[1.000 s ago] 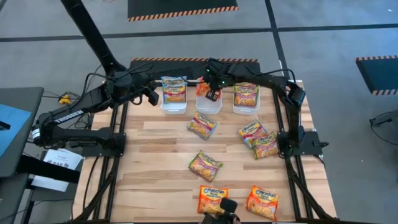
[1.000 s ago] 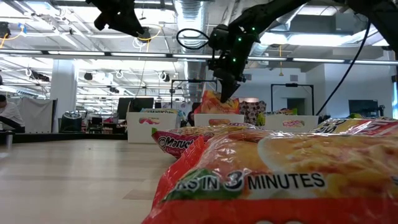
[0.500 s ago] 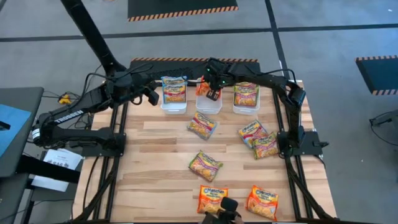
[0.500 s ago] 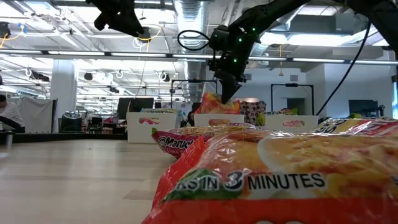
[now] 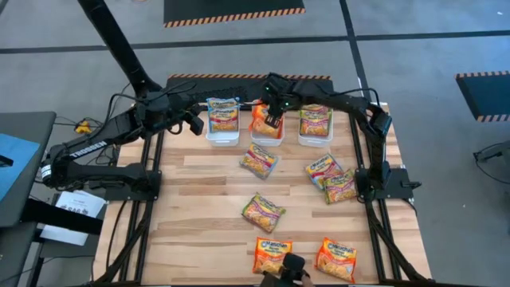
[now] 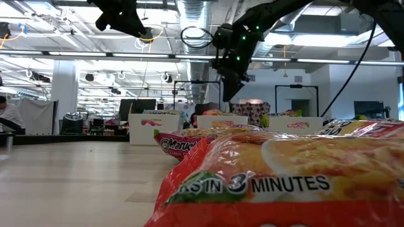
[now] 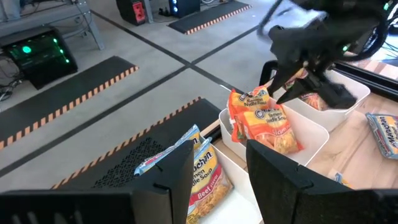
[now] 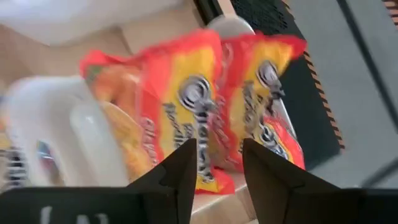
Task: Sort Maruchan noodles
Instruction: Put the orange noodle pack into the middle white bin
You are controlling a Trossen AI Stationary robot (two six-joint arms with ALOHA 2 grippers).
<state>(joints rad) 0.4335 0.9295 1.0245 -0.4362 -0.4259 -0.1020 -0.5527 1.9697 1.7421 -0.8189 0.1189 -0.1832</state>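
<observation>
Right gripper (image 5: 272, 116) (fingers apart) hides part of orange packet (image 5: 263, 124); left gripper (image 5: 194, 123) open.

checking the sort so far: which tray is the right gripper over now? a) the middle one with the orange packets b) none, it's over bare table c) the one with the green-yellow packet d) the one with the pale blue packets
a: the right gripper, fingers apart, hangs over the middle tray, where orange packets lie.

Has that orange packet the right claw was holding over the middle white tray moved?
Yes. The orange packet has dropped from the right gripper into the middle tray.
</observation>
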